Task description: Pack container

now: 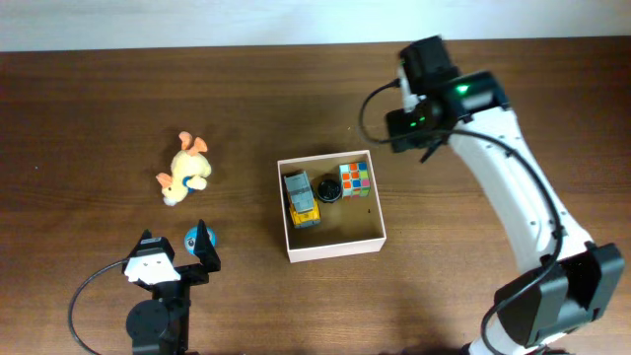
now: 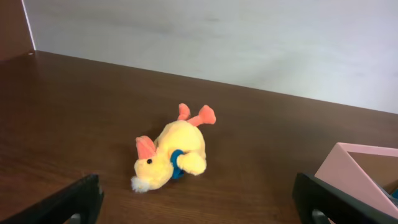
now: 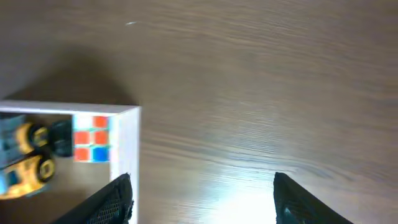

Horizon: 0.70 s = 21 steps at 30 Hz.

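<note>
The container [image 1: 335,248] is a shallow white-walled box with a tan floor at the table's middle. It holds a yellow and grey toy truck [image 1: 301,197], a small black object [image 1: 327,188] and a colour cube [image 1: 355,179]. A yellow plush duck [image 1: 184,170] lies on the table to its left. A small blue object [image 1: 194,237] sits by my left gripper's right finger. My left gripper [image 1: 177,240] is open and empty, just short of the duck [image 2: 171,155]. My right gripper [image 1: 412,138] is open and empty beside the container's far right corner [image 3: 127,140].
The brown wooden table [image 1: 99,99] ends at a pale wall along the far edge. In the left wrist view the container's corner [image 2: 357,168] shows at the right. In the right wrist view the cube [image 3: 92,138] and the truck [image 3: 25,165] lie inside the container.
</note>
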{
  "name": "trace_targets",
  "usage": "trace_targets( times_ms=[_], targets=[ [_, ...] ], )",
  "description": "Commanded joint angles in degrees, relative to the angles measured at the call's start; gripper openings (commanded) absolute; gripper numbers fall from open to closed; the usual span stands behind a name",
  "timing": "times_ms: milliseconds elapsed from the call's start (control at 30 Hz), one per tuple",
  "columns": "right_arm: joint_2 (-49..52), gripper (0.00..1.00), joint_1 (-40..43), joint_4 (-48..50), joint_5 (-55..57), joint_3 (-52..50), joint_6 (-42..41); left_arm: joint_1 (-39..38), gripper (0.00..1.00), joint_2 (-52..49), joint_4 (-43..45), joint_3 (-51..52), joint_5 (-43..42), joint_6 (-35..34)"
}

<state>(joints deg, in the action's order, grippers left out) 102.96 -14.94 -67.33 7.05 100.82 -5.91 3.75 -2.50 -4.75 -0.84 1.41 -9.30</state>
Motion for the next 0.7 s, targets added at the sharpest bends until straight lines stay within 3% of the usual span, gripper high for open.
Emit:
trace_targets(
  times_ms=[0, 200, 667],
  targets=[
    [-0.2, 0.67, 4.4, 0.0, 0.7, -0.3, -0.5, 0.3, 0.99, 0.4, 0.0, 0.3, -0.8, -0.3],
    [1.5, 0.68, 7.1, 2.1, -0.1, -7.0, -0.5, 0.3, 0.99, 0.4, 0.0, 0.3, -0.8, -0.3],
    [2.3, 0.84, 6.3, 13.8, -4.5, -23.3, -1.6, 0.3, 0.99, 0.4, 0.0, 0.3, -0.8, -0.3]
  ],
)
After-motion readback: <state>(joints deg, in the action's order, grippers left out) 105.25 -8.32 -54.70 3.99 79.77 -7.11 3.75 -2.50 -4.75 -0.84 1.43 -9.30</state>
